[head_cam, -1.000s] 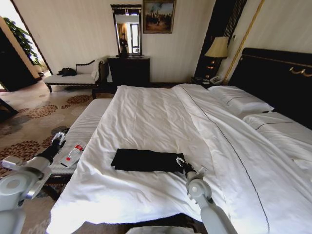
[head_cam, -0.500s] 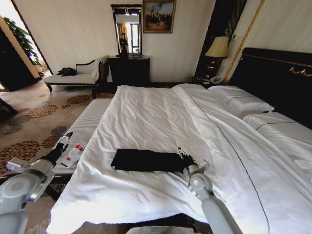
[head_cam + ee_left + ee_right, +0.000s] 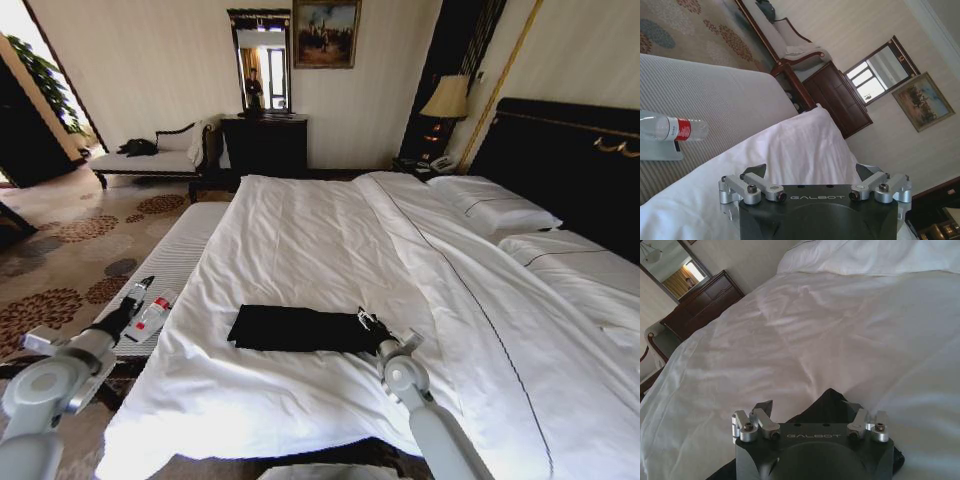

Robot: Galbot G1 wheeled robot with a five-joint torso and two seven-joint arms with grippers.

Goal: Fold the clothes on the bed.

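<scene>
Two arms reach forward from the robot. The right gripper (image 3: 364, 320) sits at the right end of the folded black T-shirt (image 3: 295, 329), fingers spread with dark cloth between them, on the white duvet (image 3: 300, 240). The left gripper (image 3: 143, 287) hovers open, empty, over the ribbed bench (image 3: 170, 262) near a water bottle (image 3: 150, 316).

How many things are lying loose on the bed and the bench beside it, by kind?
Black T-shirts: 1, the folded T-shirt on the bed, with the right gripper at its edge.
Water bottles: 1, the bottle on the bench, near the left gripper.
Pillows: 2, pillow and pillow.
Flat pale items: 1, the item on the bench, by the bottle.
Total: 5
</scene>
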